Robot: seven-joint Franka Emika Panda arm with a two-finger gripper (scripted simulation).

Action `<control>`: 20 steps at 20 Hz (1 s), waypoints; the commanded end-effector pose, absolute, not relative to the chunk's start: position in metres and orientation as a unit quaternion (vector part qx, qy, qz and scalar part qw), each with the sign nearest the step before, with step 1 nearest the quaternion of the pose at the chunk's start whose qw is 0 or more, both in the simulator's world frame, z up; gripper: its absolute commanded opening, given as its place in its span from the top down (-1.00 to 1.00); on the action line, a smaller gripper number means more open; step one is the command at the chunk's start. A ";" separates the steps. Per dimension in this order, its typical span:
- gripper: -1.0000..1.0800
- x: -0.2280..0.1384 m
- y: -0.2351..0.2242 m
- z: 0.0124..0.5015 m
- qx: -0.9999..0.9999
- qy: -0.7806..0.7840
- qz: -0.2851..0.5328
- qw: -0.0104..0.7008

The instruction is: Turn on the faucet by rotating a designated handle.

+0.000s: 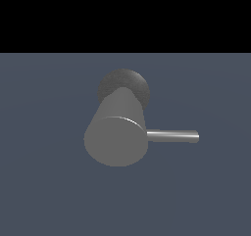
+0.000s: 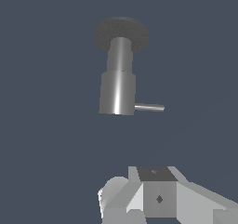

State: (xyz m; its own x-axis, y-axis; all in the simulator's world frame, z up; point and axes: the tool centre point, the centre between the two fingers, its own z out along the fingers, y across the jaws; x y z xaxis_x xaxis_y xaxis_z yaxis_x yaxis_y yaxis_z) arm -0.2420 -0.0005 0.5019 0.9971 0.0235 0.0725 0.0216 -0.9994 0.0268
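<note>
The faucet (image 1: 116,132) is a thick matte grey cylinder with a flat round end face, rising from a darker rounded base (image 1: 128,83). The handle (image 1: 172,136), a thin shiny rod, sticks out sideways toward the exterior view's right. The wrist view shows the same faucet (image 2: 118,90) and handle (image 2: 149,107) some way off from my gripper (image 2: 155,173). Only part of the gripper's white and grey body shows at the picture's edge, touching nothing. How its fingers stand is not clear. The gripper does not appear in the exterior view.
A flat blue-grey floor (image 1: 44,181) surrounds the faucet on all sides. A black band fills the far background of the exterior view. No other objects show.
</note>
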 end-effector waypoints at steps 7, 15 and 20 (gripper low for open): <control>1.00 -0.239 -0.004 0.500 0.999 0.018 0.037 0.015; 1.00 -0.225 -0.013 0.504 0.999 0.004 0.044 -0.005; 1.00 -0.222 -0.016 0.508 0.998 -0.001 0.054 -0.026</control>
